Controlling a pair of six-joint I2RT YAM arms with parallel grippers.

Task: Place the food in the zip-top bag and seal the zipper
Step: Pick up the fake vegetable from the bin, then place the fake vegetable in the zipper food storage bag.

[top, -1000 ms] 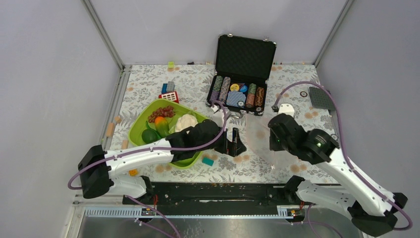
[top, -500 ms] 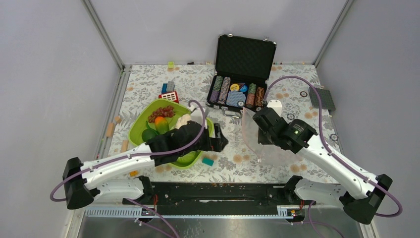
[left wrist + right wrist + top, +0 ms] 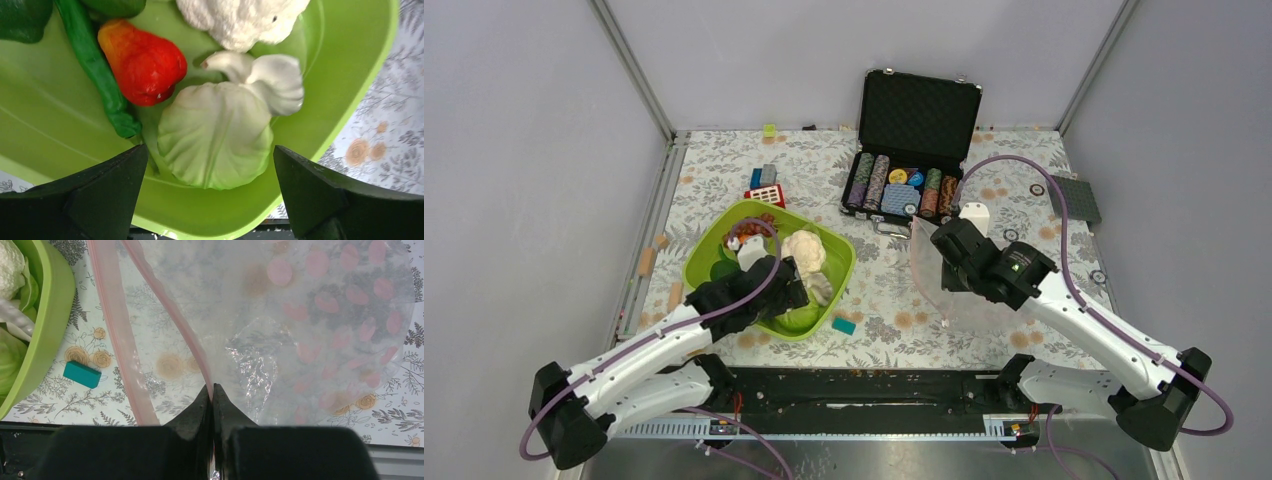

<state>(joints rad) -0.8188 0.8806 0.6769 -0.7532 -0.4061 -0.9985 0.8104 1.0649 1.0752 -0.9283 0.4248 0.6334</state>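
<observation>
The lime-green tray (image 3: pixel 836 270) holds the food. In the left wrist view a pale green cabbage (image 3: pixel 215 135) lies below the white cauliflower (image 3: pixel 245 20), beside a red-orange fruit (image 3: pixel 145 60), a green pod (image 3: pixel 95 70) and a dark green fruit (image 3: pixel 22 20). My left gripper (image 3: pixel 209 160) hangs open just over the cabbage, one finger on each side. The red-brown grapes (image 3: pixel 746 228) lie at the tray's far side. My right gripper (image 3: pixel 213 387) is shut on the upper pink zipper strip (image 3: pixel 165 305) of the clear zip-top bag (image 3: pixel 310 330), holding its mouth open towards the tray.
An open black case of poker chips (image 3: pixel 909 180) stands behind the bag. Building blocks (image 3: pixel 766 185) lie behind the tray, and a teal block (image 3: pixel 844 325) sits between tray and bag. A grey baseplate (image 3: pixel 1074 198) lies at the far right.
My left gripper has drawn back from the bag's mouth, leftward to over the tray, and stays open. My right gripper has shifted left and further from me with the bag's edge.
</observation>
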